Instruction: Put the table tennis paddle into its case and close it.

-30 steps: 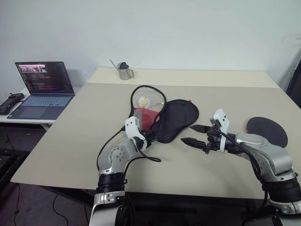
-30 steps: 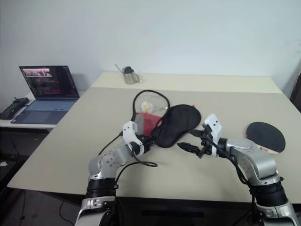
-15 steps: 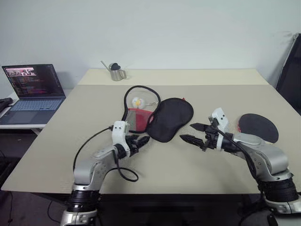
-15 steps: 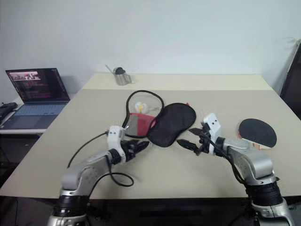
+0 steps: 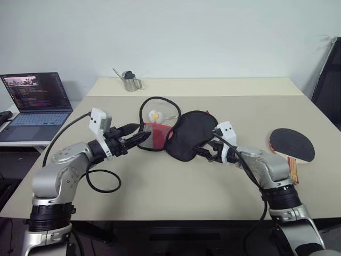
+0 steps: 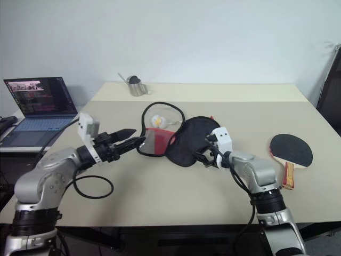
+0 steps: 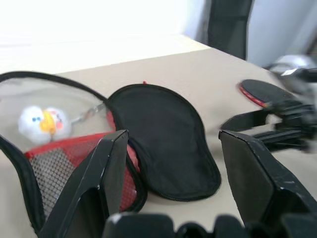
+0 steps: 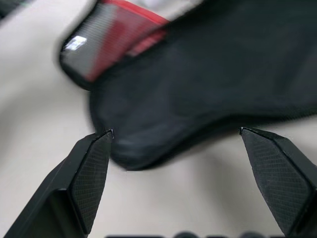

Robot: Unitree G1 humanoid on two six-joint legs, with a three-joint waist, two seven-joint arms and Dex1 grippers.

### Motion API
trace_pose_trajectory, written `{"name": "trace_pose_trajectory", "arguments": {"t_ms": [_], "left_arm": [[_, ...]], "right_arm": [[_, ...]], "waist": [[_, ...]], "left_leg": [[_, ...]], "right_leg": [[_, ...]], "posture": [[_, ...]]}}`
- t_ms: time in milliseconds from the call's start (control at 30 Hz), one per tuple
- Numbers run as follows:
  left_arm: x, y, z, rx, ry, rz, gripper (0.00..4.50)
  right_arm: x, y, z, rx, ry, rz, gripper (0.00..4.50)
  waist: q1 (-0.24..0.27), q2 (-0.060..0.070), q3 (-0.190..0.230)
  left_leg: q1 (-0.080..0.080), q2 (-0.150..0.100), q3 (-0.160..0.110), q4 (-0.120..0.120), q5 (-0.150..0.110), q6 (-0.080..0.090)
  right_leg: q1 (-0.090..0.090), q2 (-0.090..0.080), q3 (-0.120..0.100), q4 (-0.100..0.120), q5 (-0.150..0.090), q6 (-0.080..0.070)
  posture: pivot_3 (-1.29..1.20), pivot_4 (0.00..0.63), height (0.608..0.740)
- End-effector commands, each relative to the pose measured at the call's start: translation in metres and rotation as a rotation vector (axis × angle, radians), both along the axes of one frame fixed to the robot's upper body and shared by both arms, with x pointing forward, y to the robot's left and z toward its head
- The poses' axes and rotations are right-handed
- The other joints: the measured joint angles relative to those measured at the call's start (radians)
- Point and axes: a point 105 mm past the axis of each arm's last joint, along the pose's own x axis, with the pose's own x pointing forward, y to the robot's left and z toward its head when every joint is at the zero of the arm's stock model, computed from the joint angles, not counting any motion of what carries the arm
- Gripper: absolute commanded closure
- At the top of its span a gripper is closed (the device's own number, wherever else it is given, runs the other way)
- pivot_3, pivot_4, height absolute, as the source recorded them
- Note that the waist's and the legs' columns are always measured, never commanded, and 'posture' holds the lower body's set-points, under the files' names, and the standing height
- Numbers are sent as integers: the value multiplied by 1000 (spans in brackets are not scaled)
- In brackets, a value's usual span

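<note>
Two grippers appear over the beige table in the left eye view: the left gripper sits at centre left of the frame, raised above the tabletop, fingers parted and holding nothing, tips directed toward the case. The case lies open at the centre of the frame, its black flap spread flat toward the right and its red panel and black rim loop toward the left. The right gripper is just right of centre, at the lower right edge of the black flap, fingers spread wide with nothing gripped. The table tennis paddle lies flat at the right of the frame, well apart from the case, black face up, handle toward the lower edge. A laptop stands open at far left on a side surface, and a small metal watering can stands at the upper centre left on the table. In the right eye view the layout is the same. In the left wrist view the two black fingers stand apart with the case visible between them; a white and yellow toy lies inside the rim loop at left. In the right wrist view the fingers are spread wide at the lower corners, with the black flap filling the upper frame.
</note>
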Motion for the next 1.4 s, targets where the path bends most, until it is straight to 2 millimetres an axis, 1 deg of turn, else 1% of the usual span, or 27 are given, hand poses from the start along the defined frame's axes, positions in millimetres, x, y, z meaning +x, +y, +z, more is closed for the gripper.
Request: {"name": "trace_pose_trajectory", "arguments": {"t_ms": [33, 133, 267, 400, 600, 633, 667, 733, 800, 833, 900, 967, 1000, 1033, 1167, 1267, 1400], "left_arm": [[-1, 1, 15, 22, -66, -28, 1342], [3, 2, 17, 20, -72, -18, 1342], [7, 3, 16, 19, -78, 6, 1342], [6, 1, 15, 22, -79, -3, 1342], [3, -1, 11, 39, -75, -25, 1342], [2, -2, 9, 53, -73, -32, 1290], [0, -2, 7, 61, -70, -38, 1290], [-2, -4, 4, 83, -68, -50, 1290], [-3, -6, 1, 97, -69, -59, 1290], [-5, -10, 2, 99, -74, -72, 1290], [-8, -18, 4, 98, -87, -99, 1290], [-11, -24, 7, 92, -97, -118, 1290], [-11, -27, 7, 93, -99, -126, 1290], [-11, -28, 7, 94, -100, -129, 1290], [-12, -34, 3, 103, -93, -150, 1290], [-13, -36, -3, 129, -82, -169, 1290], [-15, -36, -9, 159, -68, -198, 1290]], "right_arm": [[10, 9, 7, -22, -30, -27, 0], [17, 13, 3, -19, -12, -61, 0], [21, 24, 0, 35, 23, -77, 0], [21, 38, 0, 75, 41, -60, 0], [21, 48, 0, 81, 36, -52, 0], [21, 48, 0, 81, 36, -52, 393], [21, 48, 0, 79, 38, -54, 606], [22, 44, -2, 75, 46, -63, 1269], [21, 40, -3, 72, 53, -69, 2017], [20, 36, -4, 73, 61, -77, 2323], [18, 29, -6, 72, 70, -88, 3115], [16, 21, -7, 68, 75, -98, 3765], [15, 15, -7, 64, 80, -105, 4203], [15, 11, -8, 61, 83, -109, 4481], [11, -13, -9, 28, 96, -123, 4481], [10, -37, -6, 2, 98, -148, 4481], [8, -55, -2, -26, 102, -152, 4481]], "waist": [[-1, 0, 0], [-1, 0, 0], [-3, 0, 0], [-4, 0, 0], [-16, 0, 0], [-19, 0, 0], [-20, 0, 0], [-23, 0, 0], [-24, 0, 0], [-24, 0, 0], [-24, 0, 0], [-23, 0, 0], [-23, 0, 0], [-22, 0, 0], [-21, 0, 0], [-19, 0, 0], [-17, 0, 0]], "left_leg": [[0, 0, 0, 0, 0, 0], [0, 0, 0, 0, 0, 0], [-1, 0, 1, 0, 0, 0], [0, 0, 2, 0, 0, 0], [-1, 0, 10, -1, 0, 0], [-1, 0, 11, -1, 0, 0], [-1, 0, 11, 0, 0, 0], [-1, 1, 12, -1, 0, 0], [-1, 1, 12, -1, 0, 0], [-1, 1, 12, -1, 0, 0], [-1, 1, 12, -1, 0, 0], [-2, 1, 12, -1, 0, 1], [-2, 1, 12, -1, 0, 1], [-2, 1, 13, -1, 0, 1], [-2, 1, 13, -1, 0, 1], [-1, 0, 13, -1, -1, 1], [-2, 0, 13, -1, -1, 1]], "right_leg": [[0, 0, 0, 0, 0, 0], [-1, 0, 1, 1, 0, 0], [-3, 0, 2, 1, 0, 0], [-4, 0, 3, 2, 0, 0], [-12, 1, 14, 7, 0, 0], [-12, 1, 14, 7, 0, 0], [-13, 1, 15, 8, 0, 0], [-13, 1, 16, 8, 0, 0], [-14, 1, 16, 8, 0, 0], [-14, 1, 16, 8, 0, 0], [-14, 1, 16, 8, 0, 0], [-14, 1, 17, 7, 0, 0], [-14, 1, 17, 7, 0, 0], [-14, 1, 17, 7, 0, 0], [-14, 1, 17, 7, 1, 1], [-13, 1, 17, 7, 1, 1], [-13, 1, 17, 7, 1, 1]], "posture": [[0, 150, 740], [0, 150, 740], [0, 150, 740], [0, 150, 740], [0, 150, 740], [0, 150, 740], [0, 150, 740], [0, 150, 740], [0, 150, 740], [0, 150, 740], [0, 150, 740], [0, 150, 740], [0, 150, 740], [0, 150, 740], [0, 150, 740], [0, 150, 740], [0, 150, 740]]}}
